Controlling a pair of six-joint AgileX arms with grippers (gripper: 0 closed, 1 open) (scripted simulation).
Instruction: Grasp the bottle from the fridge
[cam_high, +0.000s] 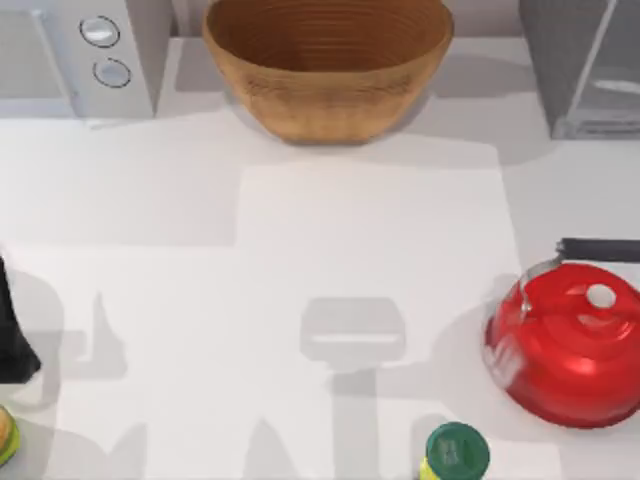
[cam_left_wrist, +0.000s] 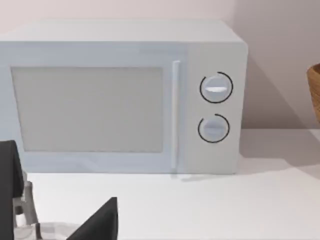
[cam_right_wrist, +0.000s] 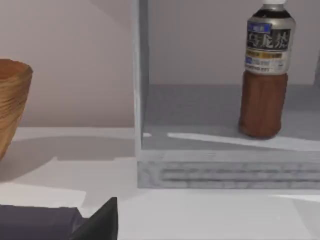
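The bottle (cam_right_wrist: 264, 75) stands upright on the floor of the fridge (cam_right_wrist: 225, 167), toward its back wall, brown below a dark label and white cap. In the top view the fridge (cam_high: 585, 65) sits at the bench's (cam_high: 330, 230) far right corner, the wooden bowl (cam_high: 328, 62) mid-back, the microwave (cam_high: 85, 55) far left. A red kettle (cam_high: 565, 345) rests at right, a green-capped container (cam_high: 455, 452) near the front edge. Whether either tool is open or closed cannot be told.
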